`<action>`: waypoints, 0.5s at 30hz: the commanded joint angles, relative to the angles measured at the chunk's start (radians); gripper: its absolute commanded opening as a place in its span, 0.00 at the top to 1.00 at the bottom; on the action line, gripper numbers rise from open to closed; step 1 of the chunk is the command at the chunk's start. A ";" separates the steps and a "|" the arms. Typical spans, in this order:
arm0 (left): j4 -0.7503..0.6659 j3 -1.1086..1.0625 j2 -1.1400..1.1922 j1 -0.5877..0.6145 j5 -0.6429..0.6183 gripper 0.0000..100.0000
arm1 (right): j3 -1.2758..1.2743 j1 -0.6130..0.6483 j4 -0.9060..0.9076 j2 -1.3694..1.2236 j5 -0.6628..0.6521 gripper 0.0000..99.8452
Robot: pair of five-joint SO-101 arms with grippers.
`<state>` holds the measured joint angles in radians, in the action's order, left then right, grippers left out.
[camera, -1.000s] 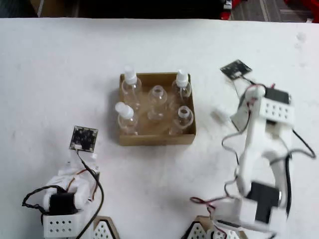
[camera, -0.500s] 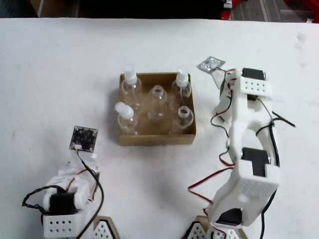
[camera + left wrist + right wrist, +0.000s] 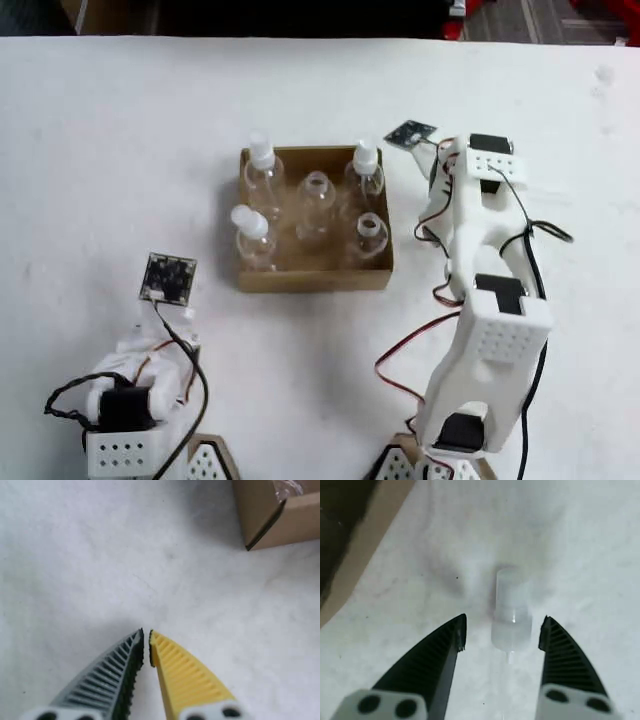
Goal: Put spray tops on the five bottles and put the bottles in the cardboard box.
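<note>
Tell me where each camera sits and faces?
High view: fixed above, looking down on table, box, left arm and right arm.
Left wrist view: on left arm, facing table past its shut fingers.
Right wrist view: on right arm, facing a spray top between open fingers.
Shared: the box shows in high and left wrist views.

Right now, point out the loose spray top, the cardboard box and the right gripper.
spray top (image 3: 511, 607), right wrist view, middle of its cap.
cardboard box (image 3: 315, 278), high view, outer face of one side wall.
right gripper (image 3: 503, 620), right wrist view, midway between its open fingertips.
</note>
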<state>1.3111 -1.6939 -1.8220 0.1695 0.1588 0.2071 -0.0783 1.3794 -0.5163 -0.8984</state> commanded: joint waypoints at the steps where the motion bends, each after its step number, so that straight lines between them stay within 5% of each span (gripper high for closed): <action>1: -0.023 0.002 -0.008 -0.013 0.006 0.97 | 0.041 0.002 -0.016 0.001 -0.005 0.79; 15: -0.023 0.002 -0.008 -0.013 0.006 0.97 | 0.037 -0.008 -0.068 -0.021 -0.005 0.79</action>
<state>1.3111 -1.6939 -1.8220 0.1695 0.1588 0.2071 -0.0813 1.3380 -0.5455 -0.8984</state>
